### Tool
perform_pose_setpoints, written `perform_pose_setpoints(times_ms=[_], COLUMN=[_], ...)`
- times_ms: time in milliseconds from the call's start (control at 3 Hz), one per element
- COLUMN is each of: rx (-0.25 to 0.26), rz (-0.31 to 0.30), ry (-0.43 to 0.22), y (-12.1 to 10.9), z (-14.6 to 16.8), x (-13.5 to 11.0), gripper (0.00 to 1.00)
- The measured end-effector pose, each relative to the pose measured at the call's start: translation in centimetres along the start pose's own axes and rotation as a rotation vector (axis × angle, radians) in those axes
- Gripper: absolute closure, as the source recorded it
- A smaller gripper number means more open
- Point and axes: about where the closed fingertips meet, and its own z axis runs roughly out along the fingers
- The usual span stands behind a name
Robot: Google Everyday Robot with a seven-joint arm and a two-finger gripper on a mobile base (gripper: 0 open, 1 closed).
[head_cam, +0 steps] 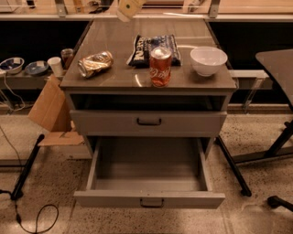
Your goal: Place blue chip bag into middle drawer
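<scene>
The blue chip bag (145, 45) lies flat on the cabinet top, at the back middle, right behind an upright red can (160, 66). The middle drawer (149, 199) is pulled wide open below, and its grey interior is bare. The matching drawer front (149, 122) above it is shut. My gripper (129, 8) shows only as a cream-coloured piece at the top edge. It is over the far edge of the cabinet top, behind and a little left of the bag, apart from it.
A crushed gold-brown can (95, 63) lies at the left of the cabinet top and a white bowl (208, 60) stands at the right. A cardboard piece (50, 107) leans at the cabinet's left. A dark table (277, 59) and its legs stand at the right. Cables lie on the floor at the left.
</scene>
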Motion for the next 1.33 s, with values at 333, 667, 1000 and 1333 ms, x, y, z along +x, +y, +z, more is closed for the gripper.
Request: perform_pose_setpoints(times_ms=[333, 667, 1000, 1333], rx=[0.011, 0.001, -0.036, -0.061], rz=[0.036, 0.030, -0.011, -0.021], ry=[-0.007, 0.011, 0.057, 0.118], y=[1.6, 2.8, 3.5, 3.1], z=[4.2, 7.6, 10.8, 13.1], x=[-2.9, -4.7, -5.1, -4.1], gripper=[0.00, 0.00, 0.00, 0.00])
